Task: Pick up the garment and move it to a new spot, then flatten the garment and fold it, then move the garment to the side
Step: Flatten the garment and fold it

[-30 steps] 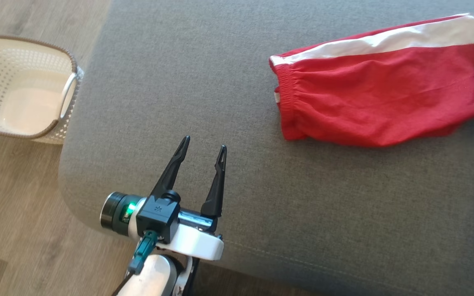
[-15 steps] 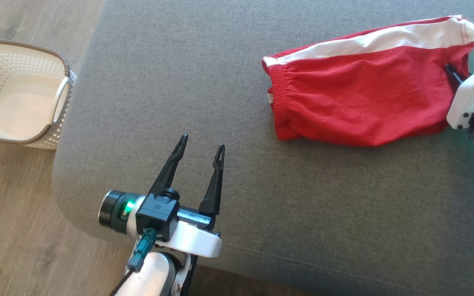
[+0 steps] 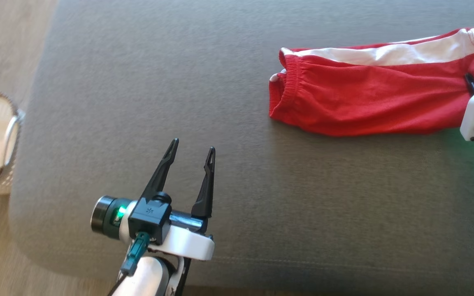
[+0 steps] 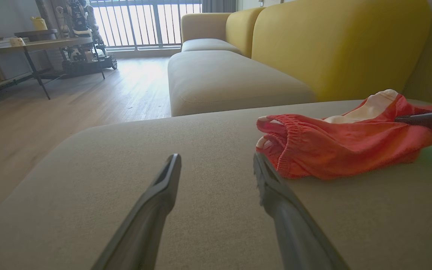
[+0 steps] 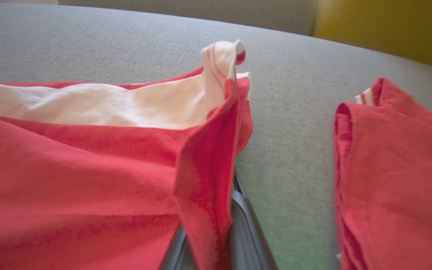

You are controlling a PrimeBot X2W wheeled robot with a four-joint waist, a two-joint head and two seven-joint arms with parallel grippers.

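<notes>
Red shorts with a white side stripe lie at 2 o'clock on a grey sofa cushion, waistband toward 9 o'clock and leg hem toward 3 o'clock; the right gripper reaches in from 3 o'clock, its jaws clenched on that hem. In the right wrist view the red edge stands pinched upright between the two dark fingers, the white stripe bunched beyond it at 12 o'clock; a second red fold lies apart at 3 o'clock, and whether it belongs to the same shorts cannot be told. The left gripper hovers at 7 o'clock over bare cushion, jaws released and holding nothing, well apart from the waistband; its own view puts the shorts at 2 o'clock beyond its fingers, with a yellow sofa back behind. A pale basket sits on the wooden floor at 9 o'clock.

By the look of it, the job has barely begun: the hold for the pick-up is made, but most of the cloth rests rumpled on the cushion; lifting it to a new spot, flattening, folding and setting it aside all remain.
</notes>
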